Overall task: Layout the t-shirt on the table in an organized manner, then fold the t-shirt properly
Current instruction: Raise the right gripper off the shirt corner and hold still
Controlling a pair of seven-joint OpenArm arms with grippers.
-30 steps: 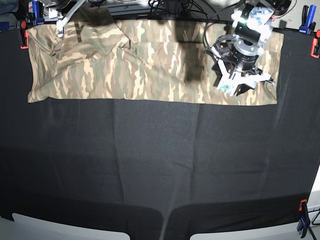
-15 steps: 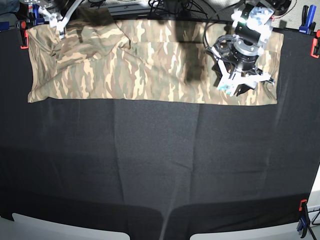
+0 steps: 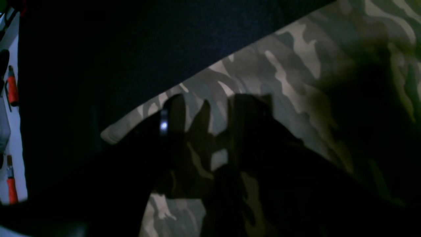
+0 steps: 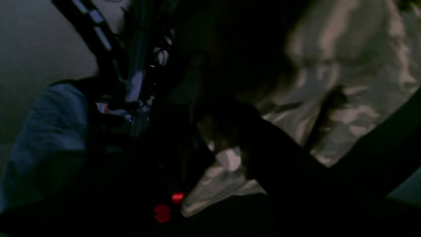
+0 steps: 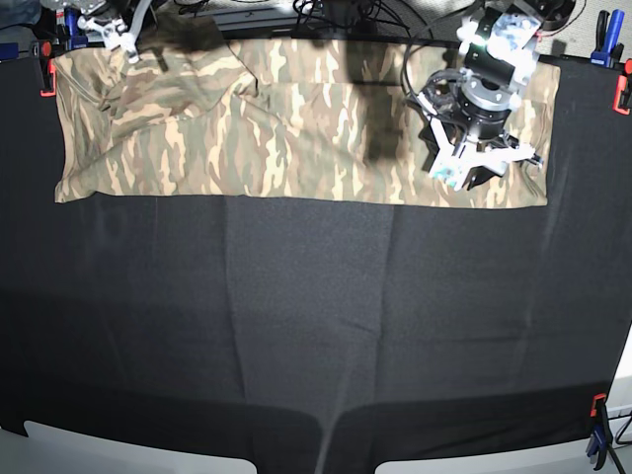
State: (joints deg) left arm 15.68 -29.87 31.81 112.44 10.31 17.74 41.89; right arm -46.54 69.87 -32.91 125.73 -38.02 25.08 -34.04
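Lying as a long folded band along the far edge of the tabletop [image 5: 316, 326], the t-shirt [image 5: 247, 138] is seen in base view, spread left to right, w/ its near edge fairly straight and some bunched folds toward its left end. The left tool [image 5: 484, 163] is positioned over the shirt's right end, well above the cloth, w/ white fingers [image 5: 515, 154] spread apart to a moderate gap; nothing is seen between them. The right tool [image 5: 111, 28] is found at the shirt's far left corner, at the tabletop's back edge, partly cut off by the frame; its jaw state can't be told from any view, and whether cloth is gripped can't be told either.

Red and blue clamps [image 5: 45, 67] are seen at the tabletop corners in base view, red ones in left wrist view too; the shirt's whole outline is seen in base view only.

Left wrist view, v. dark, gives what base doesn't: the shirt's hem edge [image 3: 197, 82] is shown running diagonally against the black cloth [image 3: 98, 49], w/ a rounded corner of fabric beside the tool's dark silhouette [image 3: 210, 131]. Contact w/ the cloth can't be confirmed there.

Right wrist view is blurred and dim: rumpled camo fabric [image 4: 345, 92] is shown at right, a corner of it [image 4: 210, 194] near some red lit spots [image 4: 171, 204], cables and dark hardware at left.
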